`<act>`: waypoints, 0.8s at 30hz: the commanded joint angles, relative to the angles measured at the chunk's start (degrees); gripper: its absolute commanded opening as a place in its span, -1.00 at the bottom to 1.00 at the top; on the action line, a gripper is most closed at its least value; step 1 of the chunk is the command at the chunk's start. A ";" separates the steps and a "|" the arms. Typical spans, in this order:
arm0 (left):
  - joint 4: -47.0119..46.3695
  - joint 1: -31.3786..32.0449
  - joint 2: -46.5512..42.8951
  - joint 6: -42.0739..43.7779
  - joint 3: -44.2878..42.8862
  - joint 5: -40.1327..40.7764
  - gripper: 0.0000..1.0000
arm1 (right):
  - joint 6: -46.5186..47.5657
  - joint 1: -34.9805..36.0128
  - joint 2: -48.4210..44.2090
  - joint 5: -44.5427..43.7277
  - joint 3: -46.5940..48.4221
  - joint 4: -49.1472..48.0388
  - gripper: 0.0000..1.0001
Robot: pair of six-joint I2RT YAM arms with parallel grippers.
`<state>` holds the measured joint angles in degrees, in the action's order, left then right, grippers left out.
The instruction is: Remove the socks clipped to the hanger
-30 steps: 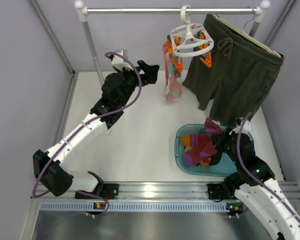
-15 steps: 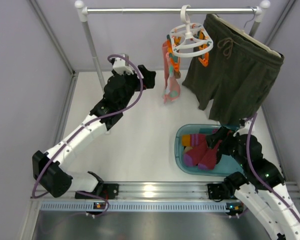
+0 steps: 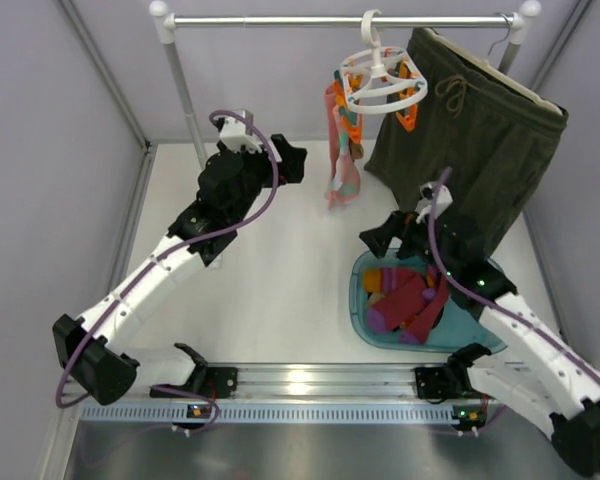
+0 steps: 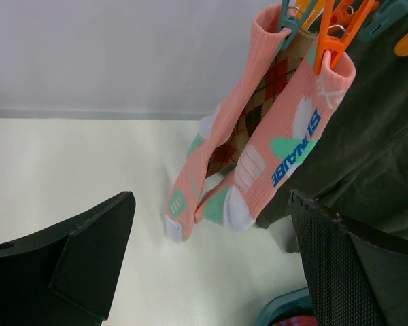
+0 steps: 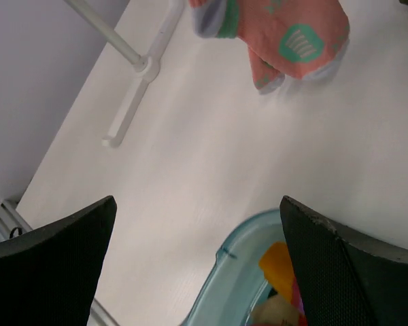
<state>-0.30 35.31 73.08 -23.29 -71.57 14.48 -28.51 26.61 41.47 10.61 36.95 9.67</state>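
The white ring hanger (image 3: 380, 85) hangs by its hook from the rail. Two pink-teal socks (image 3: 342, 150) dangle from its left side. In the left wrist view one hangs from a teal clip (image 4: 289, 17), the other (image 4: 285, 142) from an orange clip (image 4: 330, 37). A brown argyle sock (image 4: 262, 95) shows behind them. My left gripper (image 3: 290, 160) (image 4: 211, 204) stands open left of the socks, apart from them. My right gripper (image 3: 390, 235) (image 5: 198, 204) is open and empty above the bin's far left rim. Several socks (image 3: 410, 305) lie in the bin.
The teal bin (image 3: 358, 290) (image 5: 224, 272) sits on the white table at the near right. Dark olive shorts (image 3: 480, 140) hang right of the hanger on the metal rail (image 3: 280, 20). The rail's left post (image 3: 185, 100) and foot (image 5: 132, 102) stand behind my left arm.
My right gripper opened and let a magenta sock fall into the bin, then rose and swung toward the far left of the bin. The left gripper shifted slightly left.
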 commanded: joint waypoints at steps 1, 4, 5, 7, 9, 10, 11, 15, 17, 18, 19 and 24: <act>1.68 -0.15 -4.78 -0.44 -0.24 -0.60 0.97 | 7.04 3.17 11.59 -0.12 5.84 -24.15 0.99; 3.28 -0.15 -6.19 0.17 -0.24 -0.68 0.97 | 10.83 6.78 20.64 -6.39 10.50 -32.33 0.77; 3.46 -0.07 -6.63 0.26 -0.24 -0.51 0.97 | 11.54 6.96 25.45 -7.26 11.82 -33.91 0.69; 4.07 -0.15 -7.59 0.35 -0.41 -1.38 0.97 | 13.56 7.31 30.22 -10.07 14.72 -39.71 0.61; 4.16 -0.15 -8.21 0.79 -0.59 -3.13 0.97 | 14.71 7.40 36.46 -10.61 16.83 -43.67 0.57; 4.68 -0.15 -8.65 1.14 -0.76 -3.49 0.97 | 15.93 7.58 38.23 -13.40 17.54 -46.47 0.56; 4.86 -0.15 -8.83 1.40 -1.20 -3.93 0.97 | 16.47 7.75 41.46 -15.34 18.24 -47.37 0.54; 6.62 -0.15 -9.09 2.90 -2.69 -5.34 0.97 | 19.19 8.89 47.37 -21.50 20.18 -53.95 0.50; 7.06 -0.15 -8.92 3.42 -3.13 -5.43 0.97 | 20.95 9.33 49.74 -23.00 20.18 -58.43 0.12; 7.06 -0.15 -8.83 3.60 -3.48 -5.51 0.97 | 21.30 9.68 50.28 -23.00 20.09 -59.84 -0.05; 7.06 -0.07 -8.57 4.12 -3.75 -6.39 0.97 | 21.91 9.86 50.63 -22.40 20.09 -60.90 -0.53; 6.97 -0.15 -5.59 5.53 -6.99 -10.25 0.97 | 22.36 10.57 46.17 -21.51 14.40 -65.39 -1.00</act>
<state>7.88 35.29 65.84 -19.73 -74.61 7.97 -7.70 35.88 92.14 -10.39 54.08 -44.66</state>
